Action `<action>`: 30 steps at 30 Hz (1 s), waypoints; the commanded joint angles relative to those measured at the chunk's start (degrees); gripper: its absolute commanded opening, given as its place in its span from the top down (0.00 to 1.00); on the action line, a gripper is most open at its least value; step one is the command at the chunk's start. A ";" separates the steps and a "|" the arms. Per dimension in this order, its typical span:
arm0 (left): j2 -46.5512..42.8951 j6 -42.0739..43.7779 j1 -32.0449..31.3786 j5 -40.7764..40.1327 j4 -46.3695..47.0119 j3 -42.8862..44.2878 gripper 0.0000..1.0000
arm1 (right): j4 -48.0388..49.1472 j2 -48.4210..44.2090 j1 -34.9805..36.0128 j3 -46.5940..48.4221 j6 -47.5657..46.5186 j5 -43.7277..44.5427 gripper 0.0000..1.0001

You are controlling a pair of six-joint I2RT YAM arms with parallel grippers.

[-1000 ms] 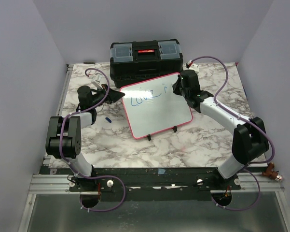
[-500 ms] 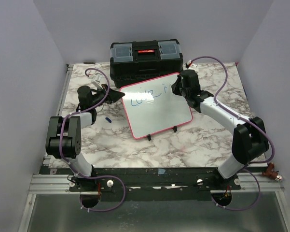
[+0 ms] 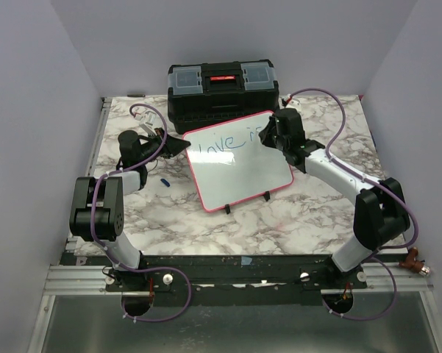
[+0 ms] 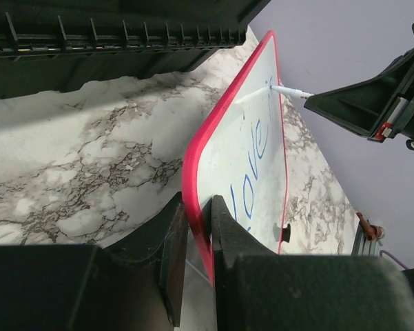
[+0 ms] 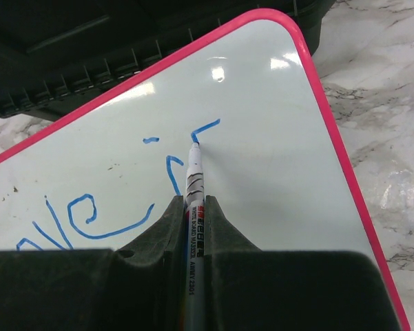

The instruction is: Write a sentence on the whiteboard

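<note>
The whiteboard point(image 3: 239, 173), white with a pink-red frame, stands tilted on small black feet mid-table. My left gripper point(image 3: 182, 145) is shut on its left frame edge; in the left wrist view the jaws point(image 4: 196, 207) pinch the red rim of the whiteboard point(image 4: 275, 186). My right gripper point(image 5: 195, 203) is shut on a white marker point(image 5: 195, 179) whose blue tip touches the whiteboard point(image 5: 275, 172). The sentence point(image 5: 89, 217) reads "Love i" in blue, with a short fresh stroke at the tip. From above, the right gripper point(image 3: 268, 134) sits at the board's upper right.
A black toolbox point(image 3: 222, 88) stands right behind the board, close to both grippers. A small blue cap point(image 3: 165, 182) lies on the marble table left of the board. Purple cables loop over both arms. The table's raised edges run along the left and back.
The right gripper has shifted slightly toward the front and a touch left with the marker, and a short new blue stroke has appeared after the "i". The left arm and board have not moved.
</note>
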 commanded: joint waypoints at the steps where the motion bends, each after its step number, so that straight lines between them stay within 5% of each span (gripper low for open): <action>1: -1.13 6.69 -0.07 -4.34 0.66 0.40 1.00 | -1.07 -0.98 -0.34 -2.26 0.15 -0.41 0.99; 17: -1.15 6.96 -0.08 -4.44 0.44 0.40 1.00 | -3.40 -1.61 -0.42 -2.59 -0.62 6.54 0.99; 30: -1.15 7.22 -1.75 -4.62 0.17 0.56 1.00 | -4.41 -2.69 -0.42 -4.87 -1.08 3.81 0.99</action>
